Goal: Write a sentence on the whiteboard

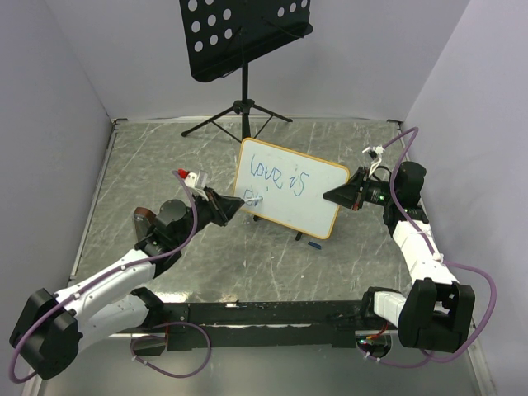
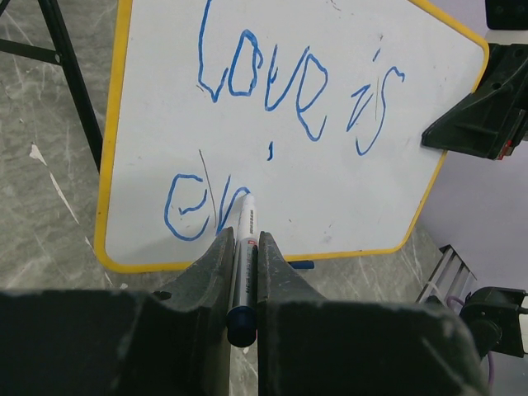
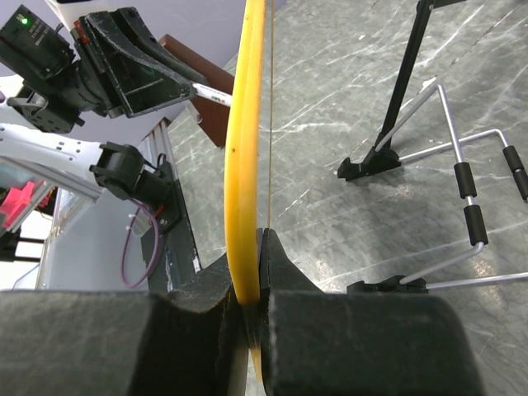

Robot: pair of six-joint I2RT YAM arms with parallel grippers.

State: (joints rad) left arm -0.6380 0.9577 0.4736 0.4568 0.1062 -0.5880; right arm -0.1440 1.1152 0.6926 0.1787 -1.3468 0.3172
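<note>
The whiteboard (image 1: pixel 307 208) is standing near the middle of the grey desk (image 1: pixel 148 165). It is leaning back a little, in front of the black music stand (image 1: pixel 243 33). Its rim is looking yellow.

The left gripper (image 2: pixel 246 241) is pinching a marker (image 2: pixel 244 272) between its two fingers, which are pressing tight on the barrel. The dark blue end of the marker is poking out toward the wrist camera. The white tip is touching the board low down on its left part, right at the end of the blue letters there.

The sentence (image 2: pixel 285 87) is showing in thin, loopy blue letters. "love is" is sitting on the top line. Only a few letters are sitting on the line below, beginning with an "e".

The right gripper (image 3: pixel 250 309) is pinching the rim of the whiteboard on the side nearest the right arm. Its fingers are pressing on the front and the back of the yellow edge.

Behind the board, a thin wire stand (image 3: pixel 466 206) with black sleeves is resting on the desk. A small blue piece (image 1: pixel 313 244) is lying on the desk just beside the bottom edge of the board. I cannot tell what it is.
</note>
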